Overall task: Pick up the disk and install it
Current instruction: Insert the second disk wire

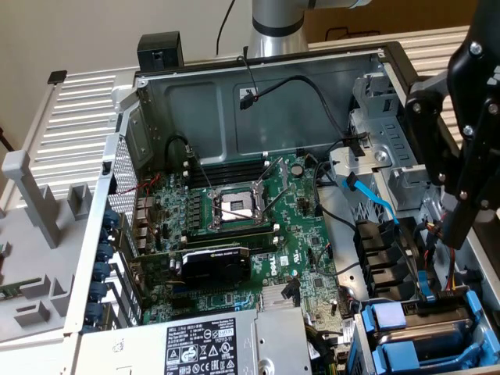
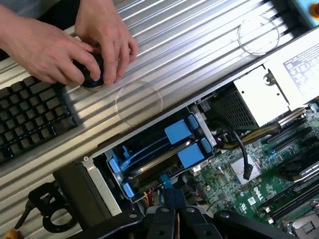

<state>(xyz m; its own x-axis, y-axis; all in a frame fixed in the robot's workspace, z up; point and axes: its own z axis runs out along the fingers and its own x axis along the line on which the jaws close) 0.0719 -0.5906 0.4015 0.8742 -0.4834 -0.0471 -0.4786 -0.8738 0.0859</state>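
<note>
The disk [image 1: 428, 326] lies in the drive bay at the open computer case's corner, at the exterior view's lower right, held in its bright blue carrier frame [image 1: 388, 319]. In the wrist view the same blue carrier [image 2: 178, 132] sits in the bay with blue tabs and rails around a dark slot. My black gripper [image 1: 459, 231] hangs just above this bay at the exterior view's right, apart from the disk. Its fingers [image 2: 160, 219] stand together, shut, with nothing between them.
The motherboard [image 1: 258, 226] with a black card fills the case floor. A silver power-supply box [image 1: 211, 344] lies beside the bay. A blue cable [image 1: 373, 199] and black wires run near the bay. A person's hands [image 2: 75, 45] rest on a black round object beside a keyboard [image 2: 30, 117].
</note>
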